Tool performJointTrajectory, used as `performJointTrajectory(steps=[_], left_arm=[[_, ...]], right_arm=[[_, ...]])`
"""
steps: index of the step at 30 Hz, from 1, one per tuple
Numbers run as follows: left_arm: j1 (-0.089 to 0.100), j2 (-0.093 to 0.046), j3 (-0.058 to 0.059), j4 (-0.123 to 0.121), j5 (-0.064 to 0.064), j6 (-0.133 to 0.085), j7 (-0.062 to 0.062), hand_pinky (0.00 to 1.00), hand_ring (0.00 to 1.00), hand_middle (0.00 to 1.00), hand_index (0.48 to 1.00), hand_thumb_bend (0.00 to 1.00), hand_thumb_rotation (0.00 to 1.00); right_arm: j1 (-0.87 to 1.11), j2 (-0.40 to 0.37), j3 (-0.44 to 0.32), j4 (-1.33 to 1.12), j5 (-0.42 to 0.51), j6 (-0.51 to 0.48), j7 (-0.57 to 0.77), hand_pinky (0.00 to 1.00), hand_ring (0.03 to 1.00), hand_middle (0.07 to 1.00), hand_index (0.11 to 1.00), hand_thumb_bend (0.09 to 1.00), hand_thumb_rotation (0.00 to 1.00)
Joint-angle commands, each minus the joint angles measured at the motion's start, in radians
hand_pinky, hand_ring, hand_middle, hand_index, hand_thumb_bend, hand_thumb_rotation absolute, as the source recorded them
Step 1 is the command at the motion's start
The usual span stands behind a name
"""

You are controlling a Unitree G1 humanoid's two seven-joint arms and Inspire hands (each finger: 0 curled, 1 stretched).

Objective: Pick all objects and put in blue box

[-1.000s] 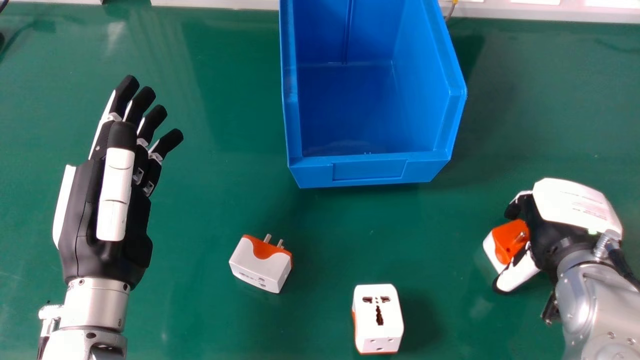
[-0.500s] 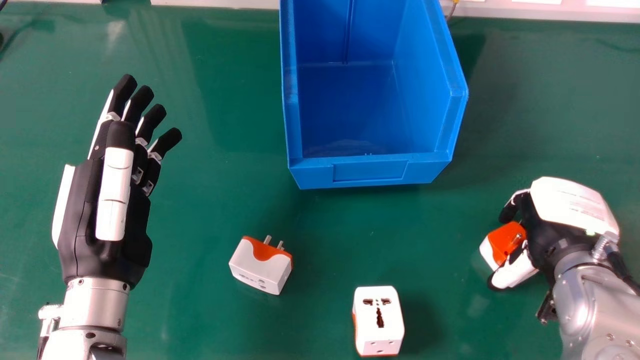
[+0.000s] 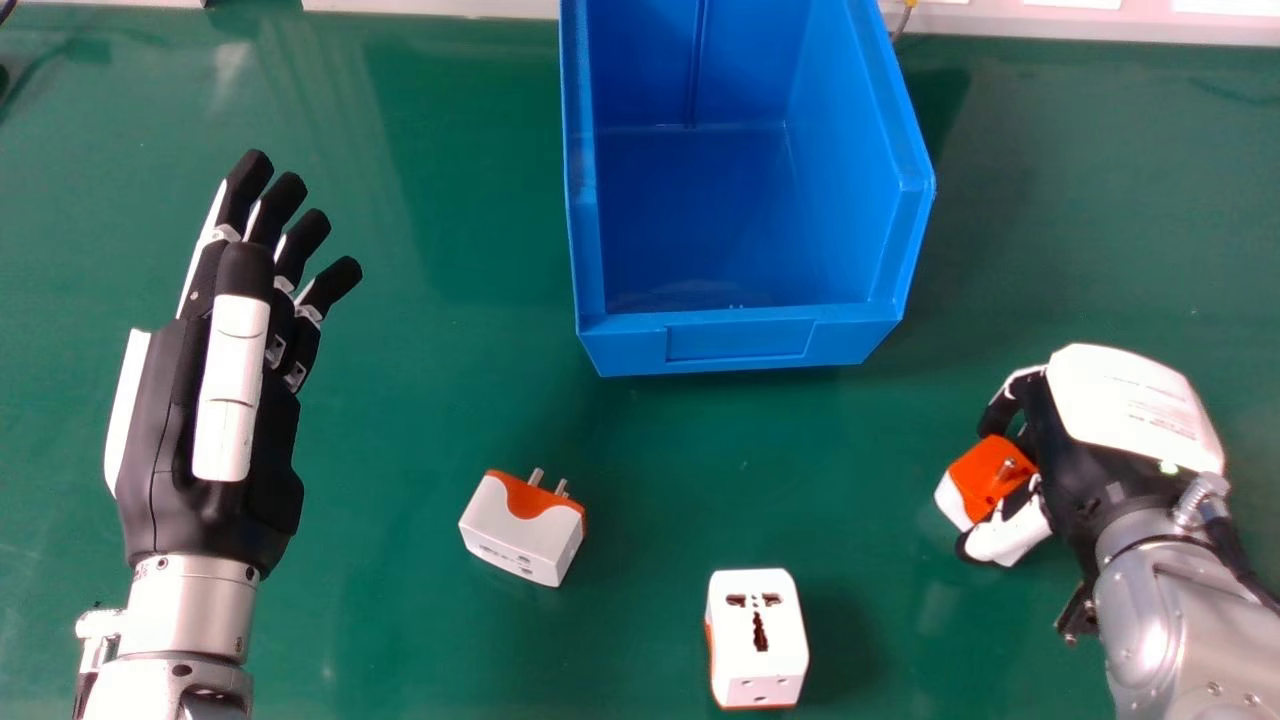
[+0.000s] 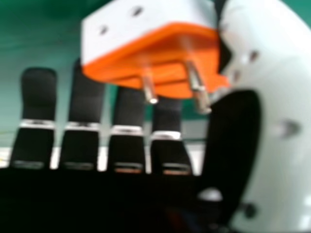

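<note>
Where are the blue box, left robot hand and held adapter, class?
Blue box [image 3: 740, 341]: head view, front wall.
Left robot hand [image 3: 231, 400]: head view, white thumb.
Held adapter [image 4: 170, 53]: right hand view, orange face.

No words, brands, numbers or signs can be read. On the right, the right hand [image 3: 1088, 455] bears faint lines of print on its white cover [image 3: 1135, 405], too small to make out. The left plug [image 3: 520, 537] has tiny dark marks on its near side; whether they are lettering cannot be told.

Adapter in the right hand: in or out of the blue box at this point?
Out. The adapter is gripped by the right hand, to the right of the blue box.
</note>
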Motion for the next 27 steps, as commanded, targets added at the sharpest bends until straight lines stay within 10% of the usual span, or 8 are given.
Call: performJointTrajectory(steps=[1,27], left_arm=[[-0.007,0.009,0.001,-0.022,-0.003,-0.008,-0.002,0.89,0.95,0.96,0.944,0.84,0.76],[-0.008,0.006,-0.003,-0.024,-0.002,-0.009,0.001,0.88,0.94,0.95,0.939,0.83,0.77]], right_arm=[[0.003,0.002,-0.015,-0.033,-0.003,-0.008,-0.031,0.37,0.415,0.536,0.606,0.544,0.01],[0.067,0.045,-0.038,-0.105,0.031,-0.118,-0.181,0.31,0.396,0.502,0.560,0.525,0.01]])
